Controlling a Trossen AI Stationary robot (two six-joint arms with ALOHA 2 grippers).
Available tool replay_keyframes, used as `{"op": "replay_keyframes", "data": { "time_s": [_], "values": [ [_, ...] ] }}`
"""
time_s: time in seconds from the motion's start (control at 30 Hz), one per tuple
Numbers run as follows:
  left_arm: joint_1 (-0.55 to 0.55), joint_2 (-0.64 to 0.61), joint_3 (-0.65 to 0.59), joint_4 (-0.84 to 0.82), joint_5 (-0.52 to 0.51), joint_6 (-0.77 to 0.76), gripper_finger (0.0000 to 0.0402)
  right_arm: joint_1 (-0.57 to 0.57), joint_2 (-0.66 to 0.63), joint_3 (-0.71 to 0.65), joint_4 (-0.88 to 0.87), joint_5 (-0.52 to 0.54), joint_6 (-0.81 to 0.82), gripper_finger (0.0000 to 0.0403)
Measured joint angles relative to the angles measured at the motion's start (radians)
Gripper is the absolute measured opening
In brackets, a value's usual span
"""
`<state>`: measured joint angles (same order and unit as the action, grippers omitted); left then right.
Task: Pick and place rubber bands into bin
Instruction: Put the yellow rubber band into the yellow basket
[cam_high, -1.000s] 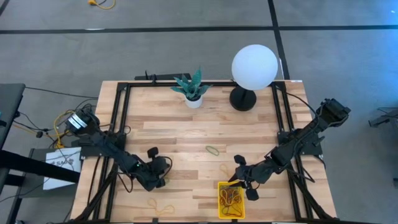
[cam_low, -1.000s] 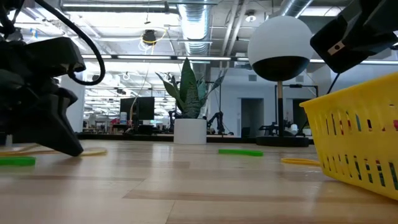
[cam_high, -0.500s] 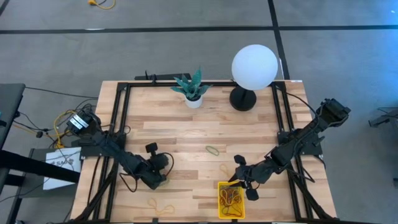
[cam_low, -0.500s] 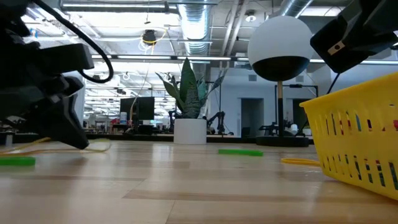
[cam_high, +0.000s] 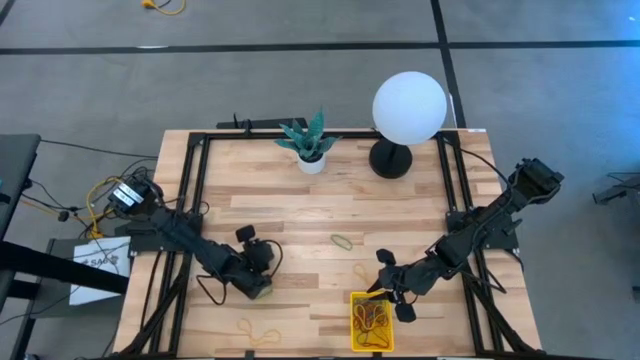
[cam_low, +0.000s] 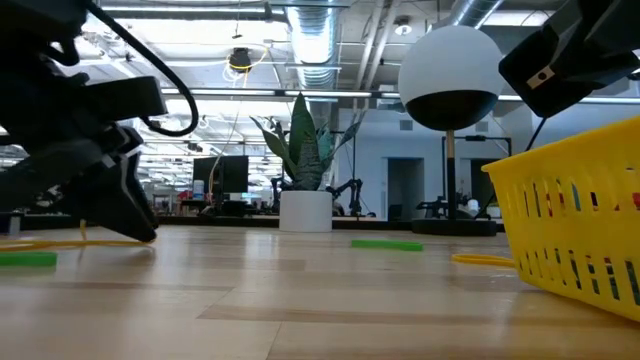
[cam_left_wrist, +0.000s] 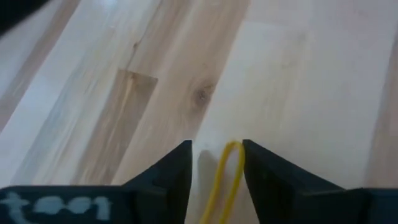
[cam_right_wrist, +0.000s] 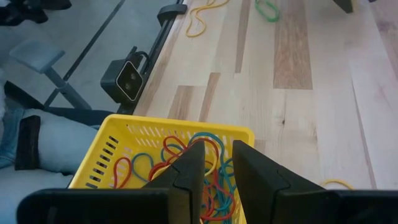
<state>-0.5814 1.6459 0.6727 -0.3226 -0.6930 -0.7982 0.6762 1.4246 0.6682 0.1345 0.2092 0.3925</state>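
Hanging low over the left front part of the wooden table (cam_high: 300, 215), the left gripper (cam_left_wrist: 216, 163) is holding its fingers a narrow gap apart, and a yellow rubber band (cam_left_wrist: 225, 177) is lying in that gap on the wood; whether the fingers are pressing it cannot be told. Across the table, the right gripper (cam_right_wrist: 216, 163) is hovering above the yellow bin (cam_right_wrist: 118, 152) at the front edge, its fingers standing close together with nothing gripped between them. Many rubber bands (cam_right_wrist: 186, 165) in red, teal and orange are lying tangled inside the bin. A green rubber band (cam_high: 342, 241) is resting near the table's middle, another yellow band (cam_high: 361, 270) is lying just behind the bin, and a yellow twisted band (cam_high: 258, 332) is lying near the front edge on the left. A white plant pot (cam_high: 311, 162) and a globe lamp (cam_high: 408, 108) are standing at the back.
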Motion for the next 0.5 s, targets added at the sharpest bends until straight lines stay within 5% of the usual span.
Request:
{"op": "replay_keyframes", "data": {
  "time_s": [0.13,0.3,0.5],
  "values": [
    [0.017,0.000,0.000,0.006,0.005,0.008,0.0104,0.000,0.000,0.000,0.000,0.000,0.000,0.0076],
    [0.016,-0.006,0.001,0.077,-0.003,0.064,0.0012,0.000,0.000,0.000,0.000,0.000,0.000,0.0076],
    [0.015,-0.020,0.079,-0.023,-0.024,0.091,0.0003,0.000,0.000,0.000,0.000,0.000,0.000,0.0076]
  ]
}}
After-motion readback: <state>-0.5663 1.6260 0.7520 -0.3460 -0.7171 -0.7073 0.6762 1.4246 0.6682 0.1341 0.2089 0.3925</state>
